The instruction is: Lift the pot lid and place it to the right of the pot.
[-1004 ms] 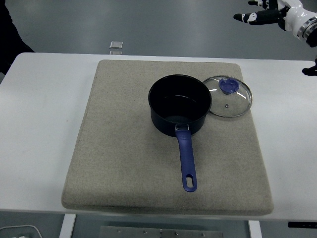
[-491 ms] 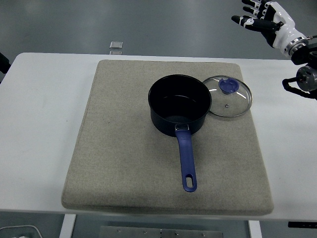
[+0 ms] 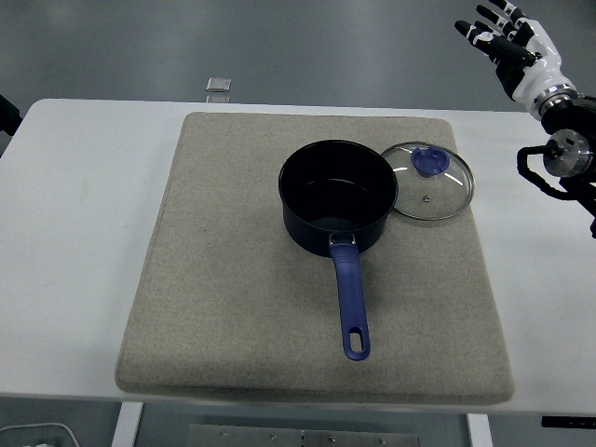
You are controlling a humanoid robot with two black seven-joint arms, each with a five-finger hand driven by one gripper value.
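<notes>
A dark blue pot [image 3: 338, 197] stands open on the beige mat [image 3: 233, 279], its blue handle [image 3: 351, 303] pointing toward the near edge. The glass lid [image 3: 430, 182] with a blue knob [image 3: 428, 162] lies flat on the mat just right of the pot, its rim close against the pot's side. My right hand [image 3: 507, 37] hangs in the air at the upper right, well above and beyond the lid, fingers spread and holding nothing. The left arm is barely seen as a dark tip [image 3: 6, 112] at the left edge.
The white table [image 3: 74, 233] carries the mat. A small square floor marker [image 3: 219, 86] shows beyond the table's far edge. The right forearm [image 3: 559, 158] comes in along the right edge.
My right hand has drawn back to the right and turned upright, away from the lid. Pot and lid have not moved.
</notes>
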